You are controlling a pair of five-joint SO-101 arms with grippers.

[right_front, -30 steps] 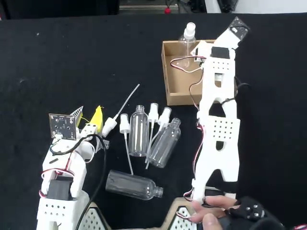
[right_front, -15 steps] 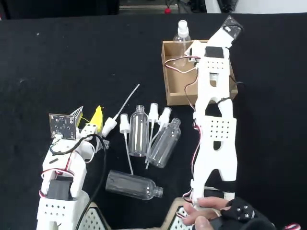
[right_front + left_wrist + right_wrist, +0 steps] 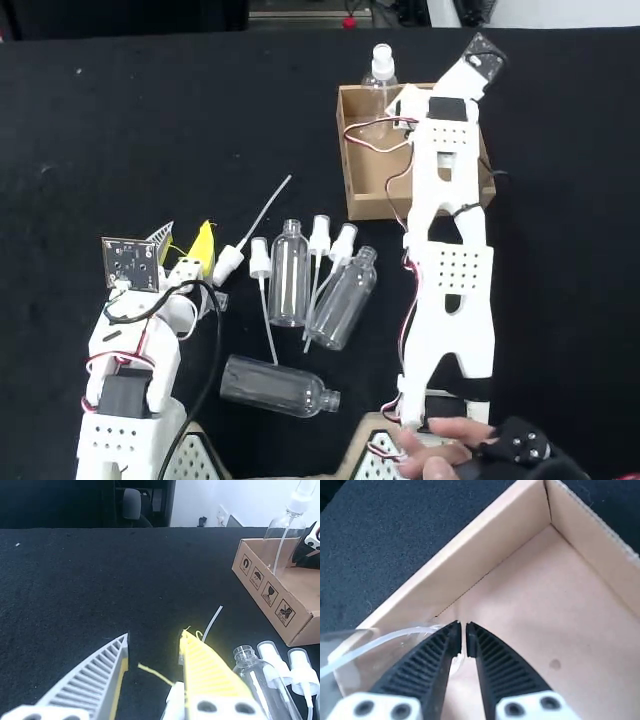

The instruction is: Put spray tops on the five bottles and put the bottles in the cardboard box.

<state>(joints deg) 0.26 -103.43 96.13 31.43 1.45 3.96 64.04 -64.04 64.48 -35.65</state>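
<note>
Right end effector [image 3: 462, 626], fingers almost together, inside the cardboard box [image 3: 346, 150], beside a capped bottle [image 3: 381, 75] upright at a box corner. Left end effector [image 3: 154, 638], fingers apart, above the desk [image 3: 150, 130]. Three uncapped bottles [image 3: 289, 272] lie among loose spray tops [image 3: 320, 236].

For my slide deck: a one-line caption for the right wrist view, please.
Right gripper, nearly shut, over the cardboard box beside a clear bottle.

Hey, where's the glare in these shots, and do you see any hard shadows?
High view: white glints streak the clear bottle lying nearest the arm bases. Left wrist view: a bright wall behind washes out the capped bottle. Right wrist view: even light on the cardboard box floor, no hard shadow under the right tool.
</note>
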